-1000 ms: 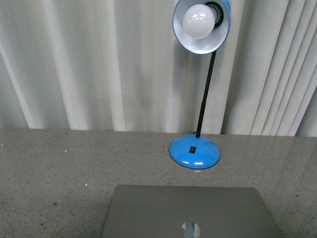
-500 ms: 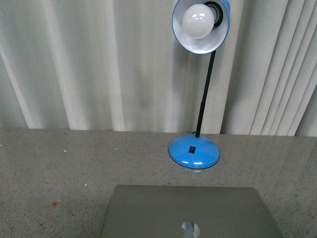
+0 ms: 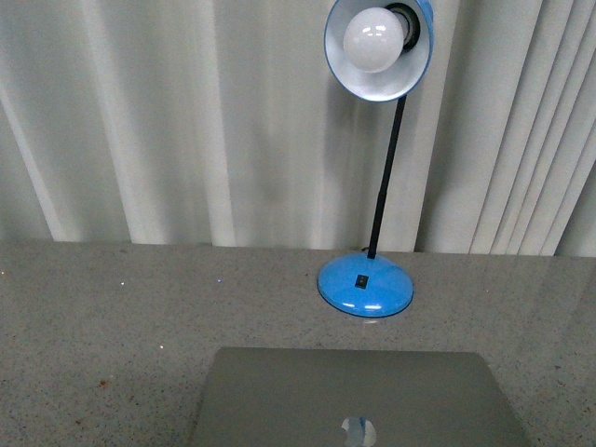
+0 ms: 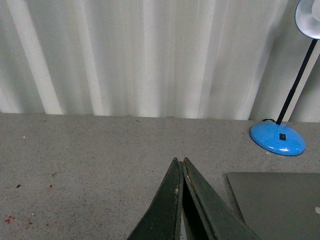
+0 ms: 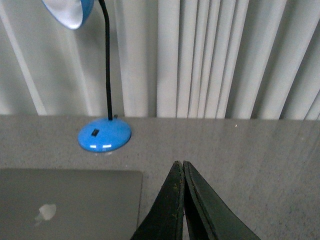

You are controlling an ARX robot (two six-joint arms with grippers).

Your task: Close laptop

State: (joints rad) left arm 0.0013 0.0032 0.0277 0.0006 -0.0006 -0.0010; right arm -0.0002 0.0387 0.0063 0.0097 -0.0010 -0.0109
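On the speckled grey table (image 3: 112, 307), the matte silver laptop (image 3: 358, 396) lies lid-up before a glossy blue dome-based lamp (image 3: 366, 284); left gripper (image 4: 180, 161) and right gripper (image 5: 179, 163) pinch together, empty.

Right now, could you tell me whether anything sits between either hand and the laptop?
Nothing visible does. The left hand and right hand hover shut over bare table beside the laptop. The lamp stands behind the laptop, out of the way.
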